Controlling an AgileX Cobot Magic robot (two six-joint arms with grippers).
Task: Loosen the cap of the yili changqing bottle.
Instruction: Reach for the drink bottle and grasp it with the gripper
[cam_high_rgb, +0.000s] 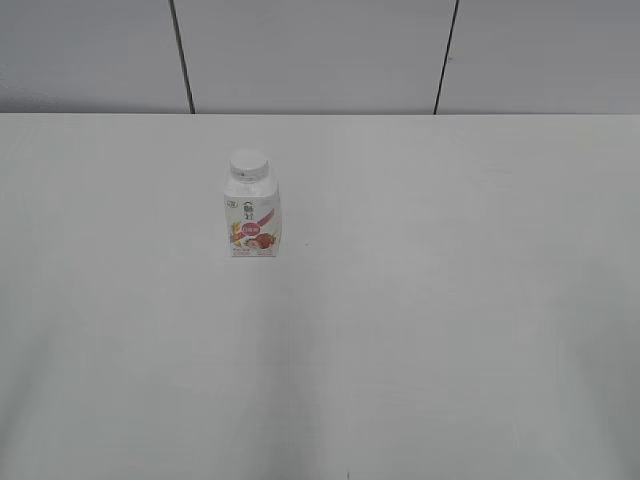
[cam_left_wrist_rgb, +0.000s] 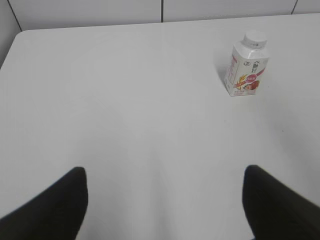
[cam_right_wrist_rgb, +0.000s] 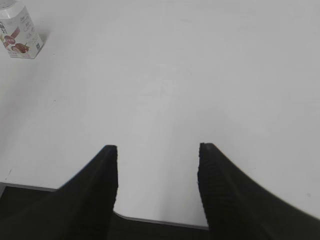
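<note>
The yili changqing bottle (cam_high_rgb: 253, 220) stands upright on the white table (cam_high_rgb: 420, 300), left of the middle, with a pink-red fruit label. Its white cap (cam_high_rgb: 248, 163) sits on the neck. In the left wrist view the bottle (cam_left_wrist_rgb: 246, 70) is at the upper right with the cap (cam_left_wrist_rgb: 254, 38) on it. In the right wrist view only the bottle's lower body (cam_right_wrist_rgb: 19, 35) shows at the top left corner; the cap is cut off. My left gripper (cam_left_wrist_rgb: 164, 175) is open and empty, far from the bottle. My right gripper (cam_right_wrist_rgb: 158, 150) is open and empty near the table's front edge. Neither gripper shows in the exterior view.
The table's front edge (cam_right_wrist_rgb: 150, 220) lies just under my right gripper. A grey panelled wall (cam_high_rgb: 320, 55) stands behind the table's far edge. The table's rounded far left corner (cam_left_wrist_rgb: 22, 34) shows in the left wrist view.
</note>
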